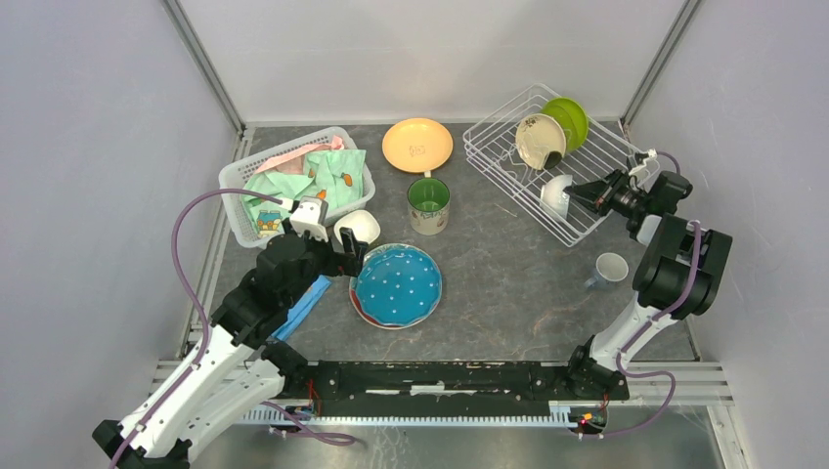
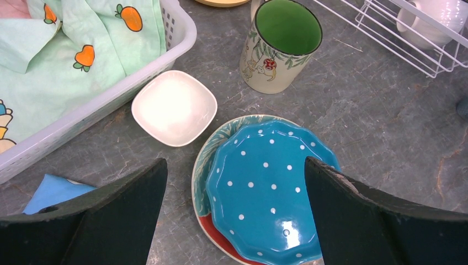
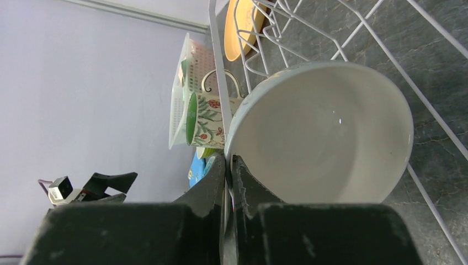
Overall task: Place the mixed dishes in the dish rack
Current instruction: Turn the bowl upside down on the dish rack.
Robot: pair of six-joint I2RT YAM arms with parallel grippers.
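Right wrist cam shows what the top one can't: the right tool (image 3: 228,165) is clamped on the rim of the white bowl (image 3: 325,132), which sits tipped inside the dish rack (image 1: 499,161). Left tool (image 2: 234,165) hangs wide open over the blue dotted plate (image 2: 265,187). Dark stone-look table (image 1: 508,283), plain pale walls (image 1: 88,147).

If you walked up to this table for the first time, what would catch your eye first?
The bright blue white-dotted plate, stacked on a patterned plate near the front centre of the table, stands out first, with the open left gripper poised above it. At the far right, the right gripper pinches the rim of a white bowl inside the dish rack, which also holds an upright lime-green plate.
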